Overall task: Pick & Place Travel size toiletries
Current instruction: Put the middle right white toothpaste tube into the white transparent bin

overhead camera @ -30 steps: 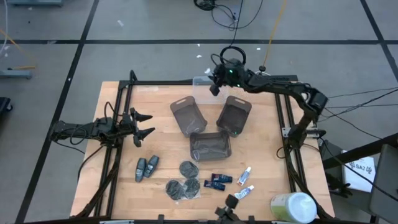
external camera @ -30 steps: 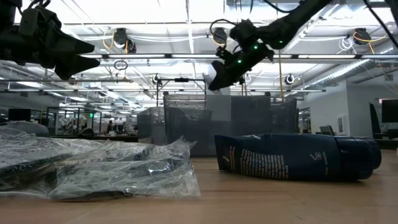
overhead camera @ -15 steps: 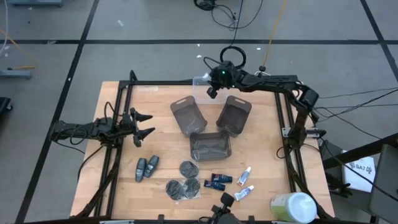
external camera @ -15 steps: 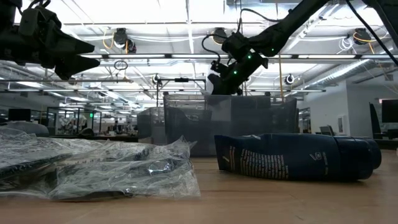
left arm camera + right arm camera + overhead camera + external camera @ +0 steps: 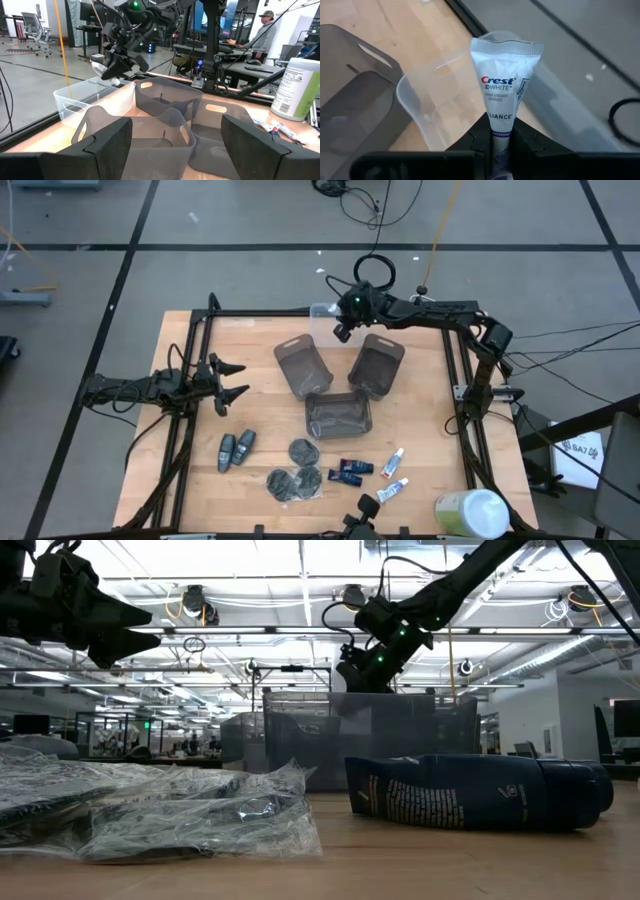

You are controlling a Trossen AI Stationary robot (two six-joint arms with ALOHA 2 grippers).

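My right gripper (image 5: 343,330) hangs over the table's far edge, above the clear tray (image 5: 322,310), shut on a white Crest toothpaste tube (image 5: 504,85). The left wrist view shows the same tube (image 5: 101,70) just above the tray's rim. On the near half of the table lie two grey-blue oval sticks (image 5: 236,448), wrapped dark discs (image 5: 295,476), dark-blue mini bottles (image 5: 350,470) and two white tubes (image 5: 396,462). My left gripper (image 5: 240,379) waits open at the table's left side, level and touching nothing. My right gripper pinches the tube between its two fingers at the end away from the crimp (image 5: 501,131). The fingers slant down, coming from the table's right. The tube sticks out past the fingertips along them, its flat crimped end (image 5: 506,47) farthest out, and it hangs clear over the clear tray.
Three smoky-grey trays (image 5: 302,366) (image 5: 377,364) (image 5: 338,414) stand at mid-table, just near of the clear tray. A big green-and-white round container (image 5: 472,513) stands at the near right corner. Black frame rails (image 5: 200,340) run along the table's sides.
My right gripper has sunk a little toward the clear tray and tipped further downward, still shut on the tube, which has gone down with it.
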